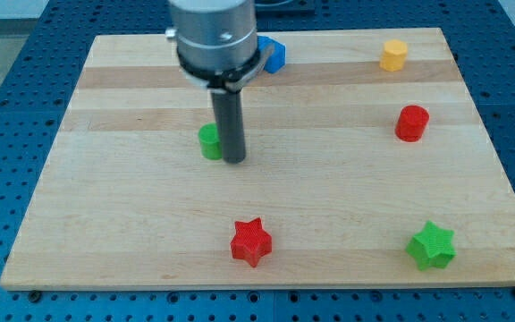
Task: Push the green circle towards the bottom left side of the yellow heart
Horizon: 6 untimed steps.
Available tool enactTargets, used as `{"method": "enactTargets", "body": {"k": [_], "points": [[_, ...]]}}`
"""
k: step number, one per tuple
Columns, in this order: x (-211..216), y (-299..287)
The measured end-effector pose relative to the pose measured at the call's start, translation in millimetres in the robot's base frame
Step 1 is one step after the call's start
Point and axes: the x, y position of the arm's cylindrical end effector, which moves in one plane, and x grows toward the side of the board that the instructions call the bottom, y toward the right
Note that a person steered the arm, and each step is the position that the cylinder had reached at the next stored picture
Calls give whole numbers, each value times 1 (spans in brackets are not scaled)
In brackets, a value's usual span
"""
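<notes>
The green circle lies on the wooden board left of centre, partly hidden by my rod. My tip stands right against the circle's right side, touching or nearly touching it. The yellow block sits near the view's top right corner; its shape reads as a rounded heart or hexagon. It is far to the right and above the green circle.
A blue block lies at the view's top, partly behind the arm's body. A red cylinder is at the right. A red star sits at bottom centre and a green star at bottom right.
</notes>
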Motion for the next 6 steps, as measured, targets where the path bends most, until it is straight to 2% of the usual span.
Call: {"method": "enactTargets", "body": {"k": [1, 2, 3, 4, 6], "points": [[-47, 10], [-51, 15], [10, 16], [38, -7], [28, -47]]}}
